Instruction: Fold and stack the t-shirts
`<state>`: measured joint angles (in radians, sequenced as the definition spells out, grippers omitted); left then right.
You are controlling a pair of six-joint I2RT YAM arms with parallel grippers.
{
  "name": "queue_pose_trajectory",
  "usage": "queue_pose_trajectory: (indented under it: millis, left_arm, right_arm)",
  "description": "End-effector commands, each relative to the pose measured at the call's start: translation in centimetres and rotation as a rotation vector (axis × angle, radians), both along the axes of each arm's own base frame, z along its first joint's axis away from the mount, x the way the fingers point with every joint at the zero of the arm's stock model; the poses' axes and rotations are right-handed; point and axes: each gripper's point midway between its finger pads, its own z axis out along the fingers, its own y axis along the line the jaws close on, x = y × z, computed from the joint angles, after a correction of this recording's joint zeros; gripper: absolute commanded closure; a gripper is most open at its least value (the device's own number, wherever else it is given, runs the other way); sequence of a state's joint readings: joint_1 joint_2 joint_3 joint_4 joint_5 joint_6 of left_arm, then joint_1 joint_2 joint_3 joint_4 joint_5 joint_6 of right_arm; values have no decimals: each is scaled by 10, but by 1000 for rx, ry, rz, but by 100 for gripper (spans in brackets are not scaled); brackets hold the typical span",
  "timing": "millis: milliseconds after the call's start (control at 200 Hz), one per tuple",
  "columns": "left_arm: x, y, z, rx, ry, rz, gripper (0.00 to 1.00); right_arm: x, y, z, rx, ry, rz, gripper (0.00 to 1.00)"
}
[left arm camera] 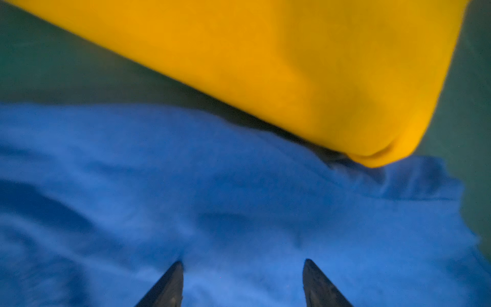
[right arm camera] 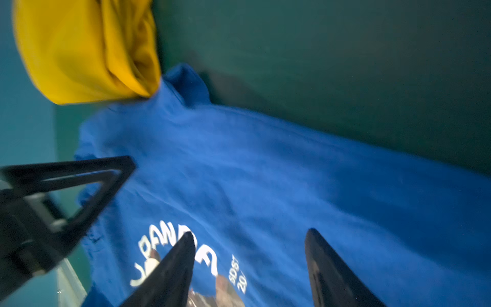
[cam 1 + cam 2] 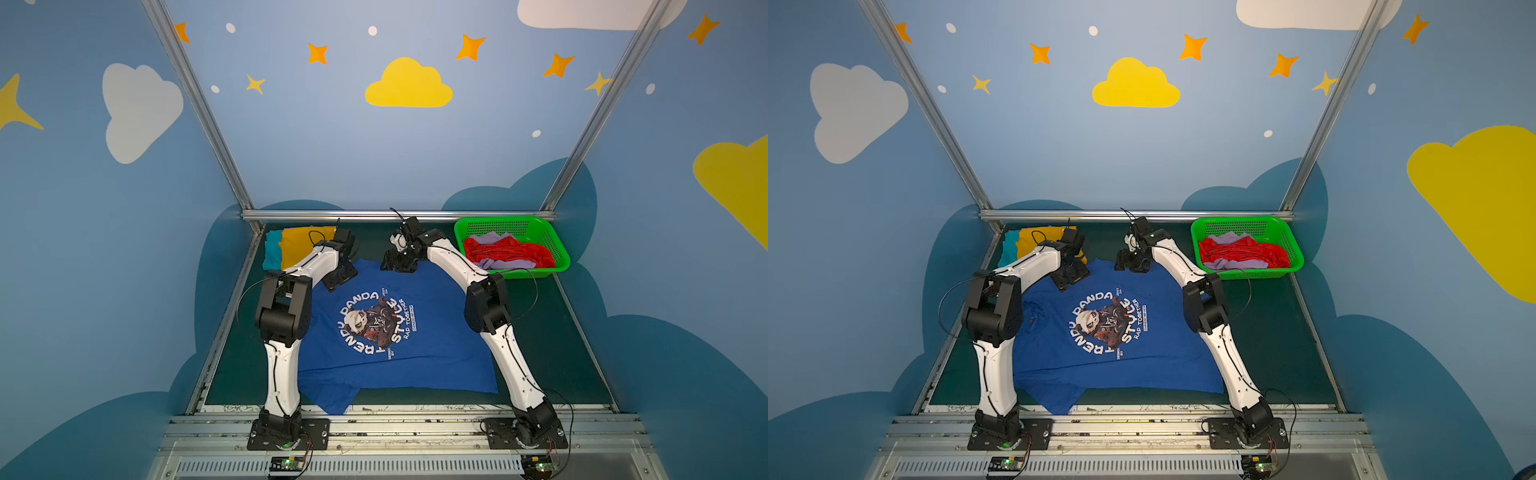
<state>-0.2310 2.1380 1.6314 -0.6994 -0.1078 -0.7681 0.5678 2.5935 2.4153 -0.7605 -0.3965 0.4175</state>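
Note:
A royal blue t-shirt (image 3: 395,332) (image 3: 1113,332) with a panda print lies spread flat on the dark green table in both top views. My left gripper (image 3: 340,277) (image 1: 243,261) hangs open over its far left corner, with blue cloth (image 1: 186,186) below and nothing between the fingers. Open too, my right gripper (image 3: 398,265) (image 2: 251,231) is over the shirt's far edge (image 2: 292,172), near the print. A folded mustard yellow t-shirt (image 3: 305,245) (image 1: 292,66) (image 2: 79,53) rests on a teal one (image 3: 272,249) at the back left, touching the blue shirt's corner.
A bright green mesh basket (image 3: 540,232) at the back right holds a crumpled red t-shirt (image 3: 507,251) and a lilac one (image 3: 492,239). A finger of the left gripper (image 2: 66,166) shows in the right wrist view. Metal rails edge the table on every side.

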Motion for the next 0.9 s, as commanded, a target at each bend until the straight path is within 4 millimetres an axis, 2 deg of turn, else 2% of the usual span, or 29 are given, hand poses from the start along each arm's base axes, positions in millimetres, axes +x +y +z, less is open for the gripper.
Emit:
queue_pose_trajectory:
  millis: [0,40,95,165,185,290,396,576,666,811,896]
  left_arm:
    - [-4,0,-12,8,50,-31,52]
    - [-7,0,-15,5,62,-32,66]
    - [-12,-1,-17,4,74,-35,81]
    - [-19,-3,-17,-8,82,-41,95]
    - [-21,-5,-17,-12,84,-44,96]
    - [-39,-17,-14,-25,98,-81,96]
    - [-66,-31,-12,-19,122,-124,96]
    - [-113,-39,-21,10,201,-131,95]
    - [-129,-49,-30,-2,234,-144,83]
    - [-131,-57,-29,-21,249,-154,64]
    - [-122,-55,-16,-26,217,-159,62]
  right_arm:
    - [20,23,11,141,-59,-13,31]
    - [24,25,10,151,-61,-28,30]
    - [28,27,12,163,-69,-39,28]
    - [31,28,14,171,-77,-47,27]
    - [32,29,13,172,-78,-48,27]
    - [35,30,14,171,-93,-50,25]
    - [36,31,11,154,-106,-46,24]
    - [22,33,3,108,-92,-22,25]
    - [10,39,0,97,-87,4,27]
    - [-21,57,-7,63,-108,106,29]
    - [-41,70,-12,36,-141,196,32]
